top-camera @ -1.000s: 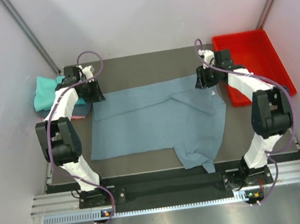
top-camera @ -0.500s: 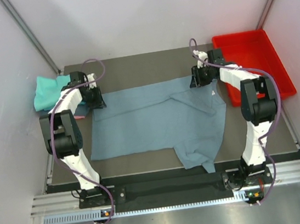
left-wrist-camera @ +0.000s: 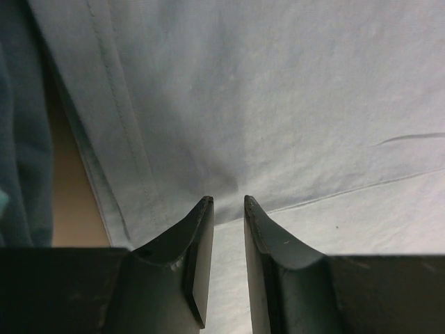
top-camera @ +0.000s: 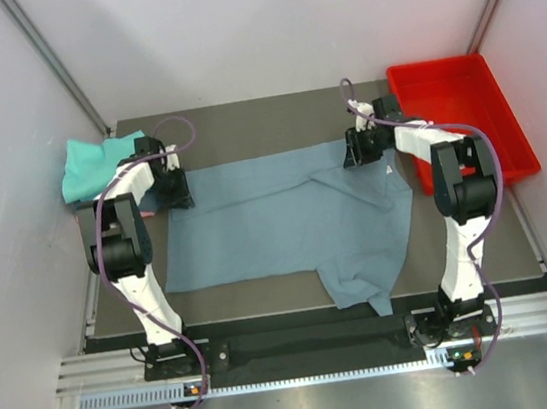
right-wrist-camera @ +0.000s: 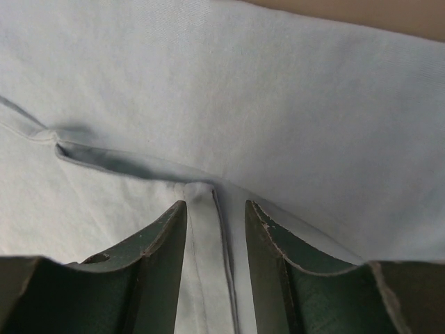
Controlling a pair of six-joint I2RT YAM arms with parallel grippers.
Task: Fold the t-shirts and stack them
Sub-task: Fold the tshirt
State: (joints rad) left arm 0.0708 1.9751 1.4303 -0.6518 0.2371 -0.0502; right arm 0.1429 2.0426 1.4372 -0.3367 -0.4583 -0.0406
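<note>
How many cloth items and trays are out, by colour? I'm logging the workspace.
Grey-blue t-shirt, spread flat: 1
Teal cloth, far left: 1
Red tray: 1
Total: 3; more cloth under the teal piece cannot be told apart.

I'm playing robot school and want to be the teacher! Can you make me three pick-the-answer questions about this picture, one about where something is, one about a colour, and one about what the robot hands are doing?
1. Where is the red tray?
A. At the far right corner of the table
B. Under the spread shirt
C. Between the two arm bases

2. What colour is the big t-shirt spread on the table?
A. Pink
B. Dusty grey-blue
C. Yellow

3. What are the left hand and right hand doing?
A. Both raised high over the table
B. Both down at the shirt's far edge, one at each corner
C. Both resting inside the tray

Answers:
1 A, the tray sits beside the right arm at the far right.
2 B, the flat cloth is greyish blue.
3 B, each wrist view shows fingers low on the cloth with fabric between them.
</note>
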